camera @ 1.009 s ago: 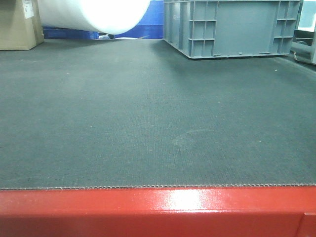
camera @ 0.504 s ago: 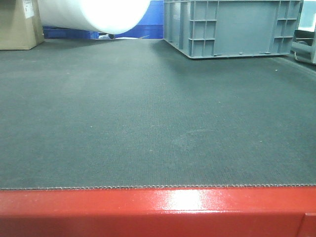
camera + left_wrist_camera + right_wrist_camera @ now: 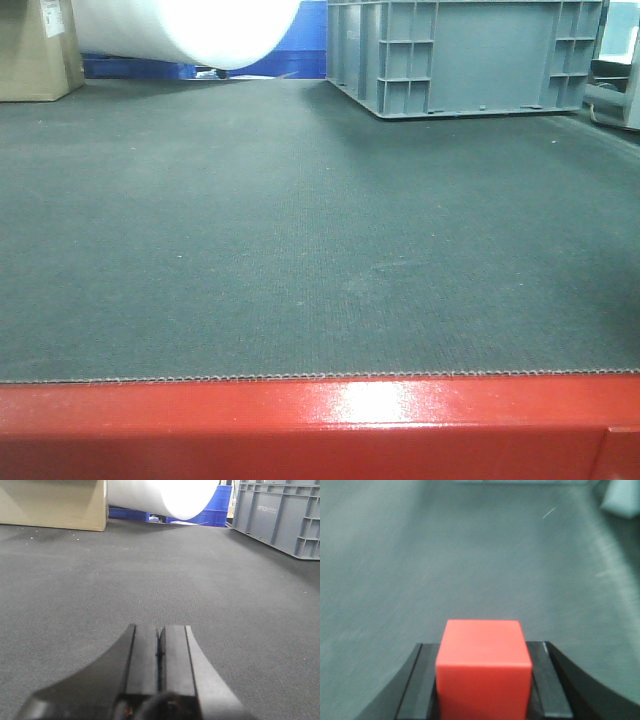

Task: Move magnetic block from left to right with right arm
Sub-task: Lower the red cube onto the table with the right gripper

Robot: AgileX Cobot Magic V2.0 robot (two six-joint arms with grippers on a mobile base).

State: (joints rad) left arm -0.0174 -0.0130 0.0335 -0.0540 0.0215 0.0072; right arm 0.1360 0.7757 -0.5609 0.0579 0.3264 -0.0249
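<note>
**Red block held in the right gripper, mid-carry**

The right gripper (image 3: 484,680) is clamped on the magnetic block (image 3: 483,672), a small bright-red cube. The block sits squarely between the two black jaws, one pressed to each side, its top and front faces showing above and ahead of them. Beyond the jaws lies a dark grey mat (image 3: 470,555), slightly blurred in the right wrist view; the block is lifted well clear of it.

The left gripper (image 3: 159,652) is closed with nothing in it, its two black jaws meeting at a thin seam. Ahead of those jaws is bare mat, then a cardboard box (image 3: 55,505) far ahead to the left, a white roll (image 3: 165,495) straight ahead and a grey crate (image 3: 280,515) far ahead to the right.

The front view shows neither arm nor the block.

This looks like the carrying step. The next move likely calls for reaching a spot on the right side, lowering until the block rests on the mat, then opening the jaws.
</note>
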